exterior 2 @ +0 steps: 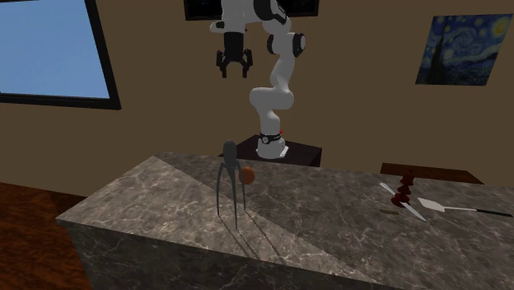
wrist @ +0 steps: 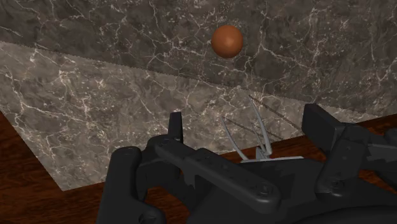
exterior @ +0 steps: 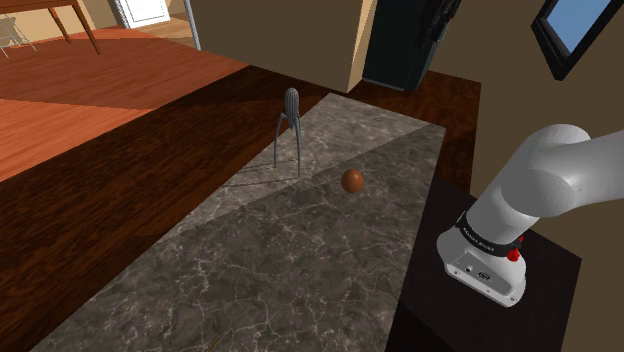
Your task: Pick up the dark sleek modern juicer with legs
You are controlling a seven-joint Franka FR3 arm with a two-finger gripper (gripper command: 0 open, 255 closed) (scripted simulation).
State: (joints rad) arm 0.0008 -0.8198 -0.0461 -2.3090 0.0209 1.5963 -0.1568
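Approach step: claw (exterior 2: 233, 71) spread and empty, juicer (exterior 2: 229, 185) well below it on desk (exterior 2: 329, 216); next, descend and straddle its body.

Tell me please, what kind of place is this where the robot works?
Most likely a room in a house, perhaps a dining area. A long stone-patterned counter stands on a reddish wooden floor, a framed night-sky painting hangs on the brown wall, and a large window shows blue sky.
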